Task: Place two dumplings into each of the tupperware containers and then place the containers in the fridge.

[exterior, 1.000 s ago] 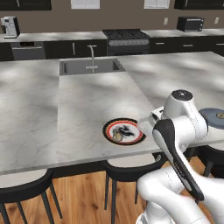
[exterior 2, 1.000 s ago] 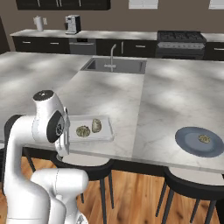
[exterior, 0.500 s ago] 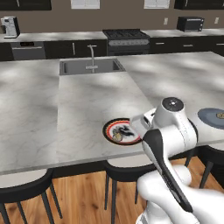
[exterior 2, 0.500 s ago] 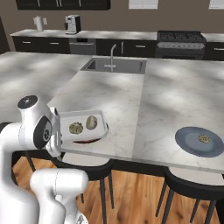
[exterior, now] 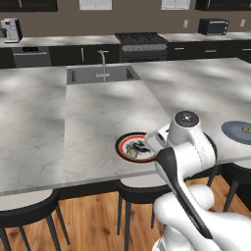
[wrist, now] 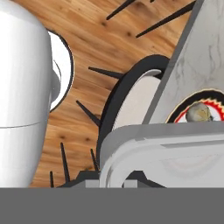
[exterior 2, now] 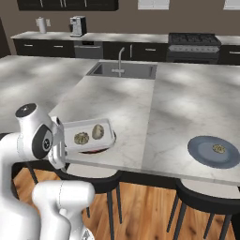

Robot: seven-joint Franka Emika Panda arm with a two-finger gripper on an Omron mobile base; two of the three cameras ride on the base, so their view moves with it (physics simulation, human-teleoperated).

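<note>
A white tupperware container (exterior 2: 89, 136) with two olive-beige dumplings (exterior 2: 81, 138) inside hangs just above the counter's front edge, partly over a round black-and-red plate (exterior 2: 107, 146). My gripper (wrist: 111, 177) is shut on the container's near rim (wrist: 153, 146). In the left base view the arm hides most of the container (exterior: 158, 139). One dumpling (exterior: 131, 153) lies on the black-and-red plate (exterior: 128, 143), and the hand view shows it too (wrist: 198, 113). Another dumpling (exterior 2: 218, 149) rests on the blue-grey plate (exterior 2: 206, 154) at the right. The fridge is out of view.
A sink with a faucet (exterior 2: 121, 58) is set in the island's far side. Black stools (exterior 2: 201, 201) stand under the front edge of the marble counter (exterior 2: 178, 108). A stove and a coffee machine (exterior 2: 77, 26) line the back wall.
The arm has turned and drawn the held container a little left and toward the counter's front edge. The grip on it has stayed shut.
</note>
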